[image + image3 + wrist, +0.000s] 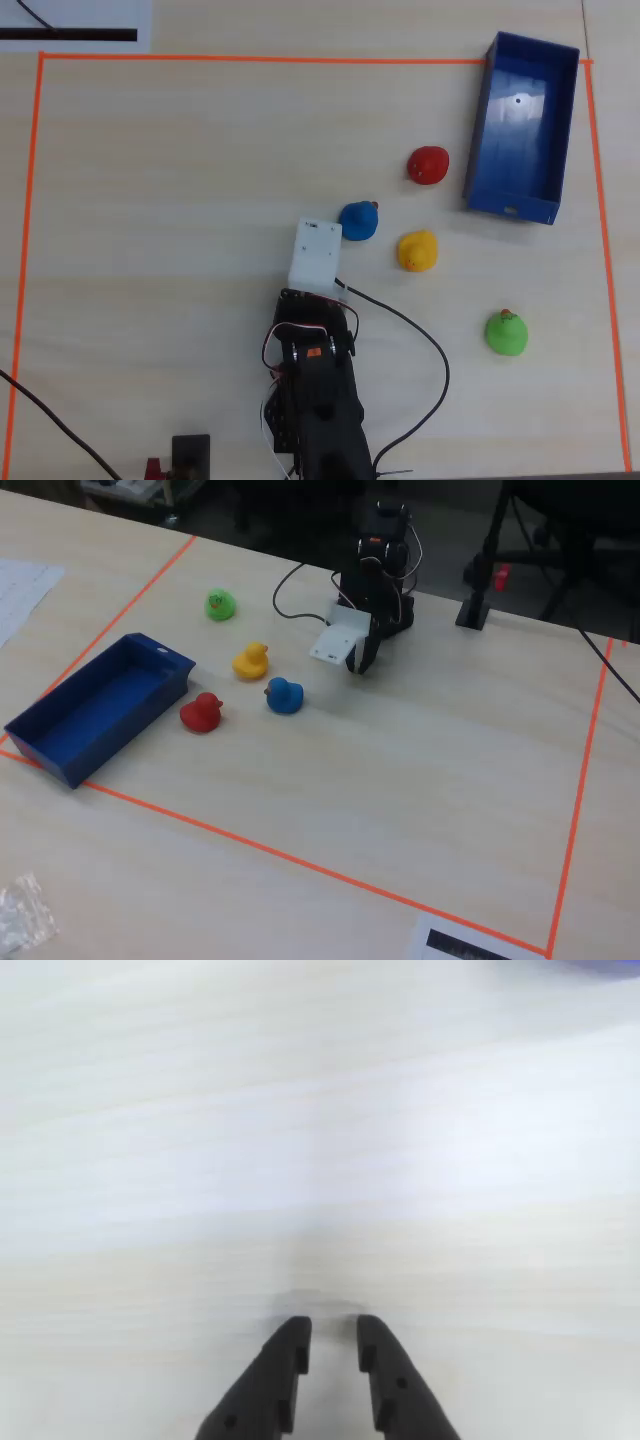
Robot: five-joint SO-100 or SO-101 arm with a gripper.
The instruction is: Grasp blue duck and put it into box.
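Observation:
The blue duck (358,221) sits on the pale table, also seen in the fixed view (285,696). The box (478,130) is a long dark-blue tray at the upper right of the overhead view, and its floor is bare; in the fixed view it lies at the left (110,735). My gripper (334,1328) points down at bare table, its black fingers a narrow gap apart with nothing between them. In the overhead view the white wrist housing (315,255) covers the fingers, just left of and below the blue duck. In the fixed view the gripper (361,664) hangs right of the duck, apart from it.
A red duck (428,165) sits between the blue duck and the box. A yellow duck (417,251) is right of the blue duck, and a green duck (506,332) is lower right. Orange tape (300,59) frames the work area. A black cable (430,350) loops beside the arm.

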